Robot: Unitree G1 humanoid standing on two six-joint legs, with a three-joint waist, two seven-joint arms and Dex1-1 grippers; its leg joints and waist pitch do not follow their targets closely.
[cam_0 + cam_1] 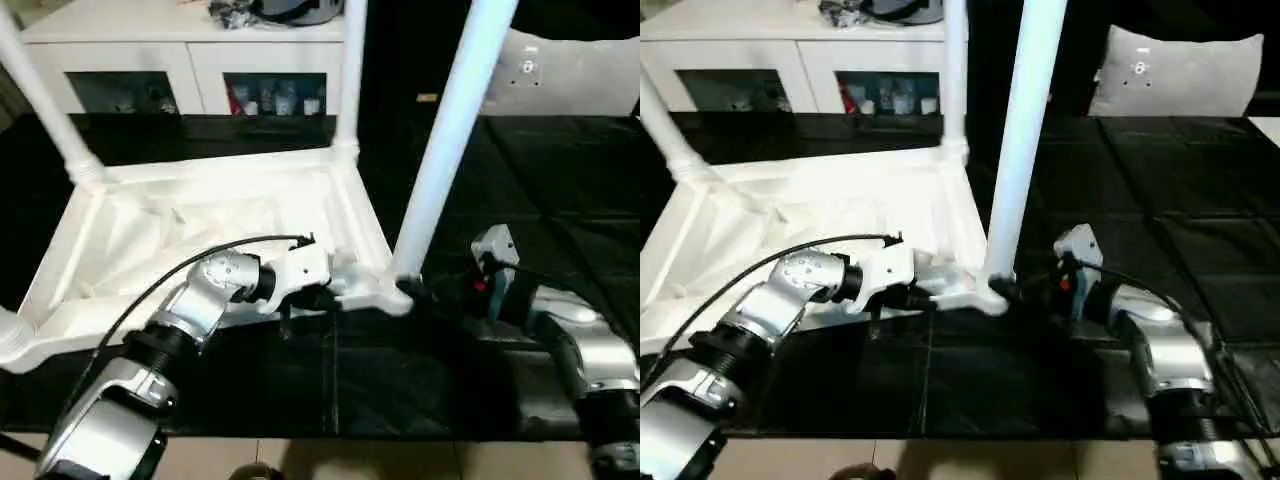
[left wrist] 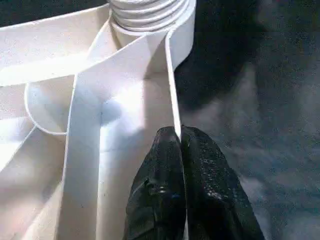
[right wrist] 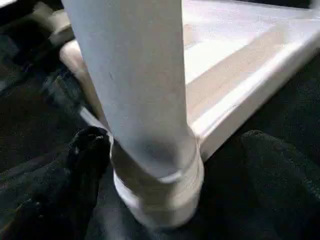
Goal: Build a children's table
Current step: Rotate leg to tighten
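Observation:
The children's table lies upside down on the black mat, its ribbed white underside [image 1: 200, 230] facing up. White legs stand in its corner sockets: the near right leg [image 1: 450, 130], the far right leg [image 1: 350, 70] and the far left leg [image 1: 45, 100]. My left gripper [image 1: 325, 298] is at the front rim close to the near right corner. Its fingers [image 2: 165, 165] are shut on the thin rim wall. My right gripper [image 1: 415, 290] is open, one finger [image 3: 85, 155] beside the threaded base of the near right leg [image 3: 145, 100].
A white cabinet [image 1: 180, 50] with glass doors stands behind the table. A grey cushion [image 1: 1180, 70] lies at the back right. The black mat [image 1: 560, 180] stretches bare to the right of the table. A black cable [image 1: 150, 290] loops over my left forearm.

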